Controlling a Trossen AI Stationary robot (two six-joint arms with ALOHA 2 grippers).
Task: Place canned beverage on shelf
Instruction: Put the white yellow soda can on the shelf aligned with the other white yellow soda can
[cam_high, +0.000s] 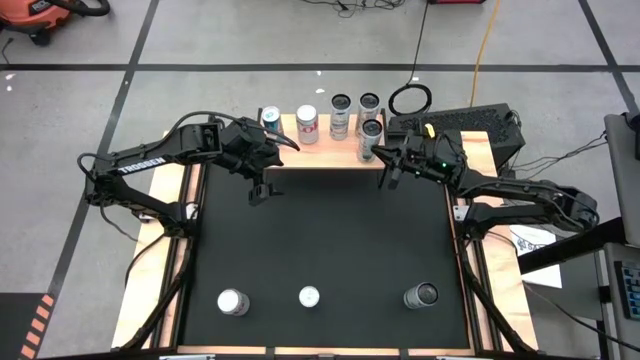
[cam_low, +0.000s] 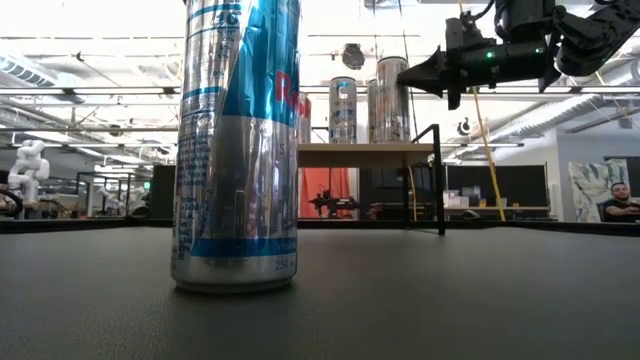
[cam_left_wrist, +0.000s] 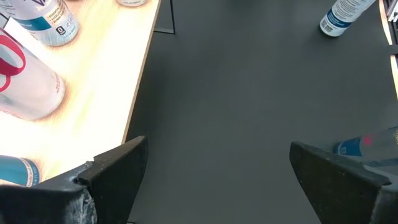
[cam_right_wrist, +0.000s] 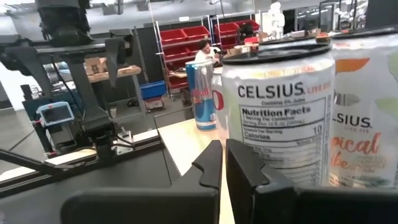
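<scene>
The low pale-wood shelf with thin black legs stands at the table's far edge, carrying five cans. The right gripper hovers just beside the shelf's right end, fingers pressed together, empty. The left gripper hangs spread wide near its left end, and three more cans stand along the black mat's near edge.

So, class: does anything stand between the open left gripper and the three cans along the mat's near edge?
Nothing visible does. Only bare black mat lies between the left gripper and the left can, middle can and right can. The shut right gripper is off by the shelf.
</scene>
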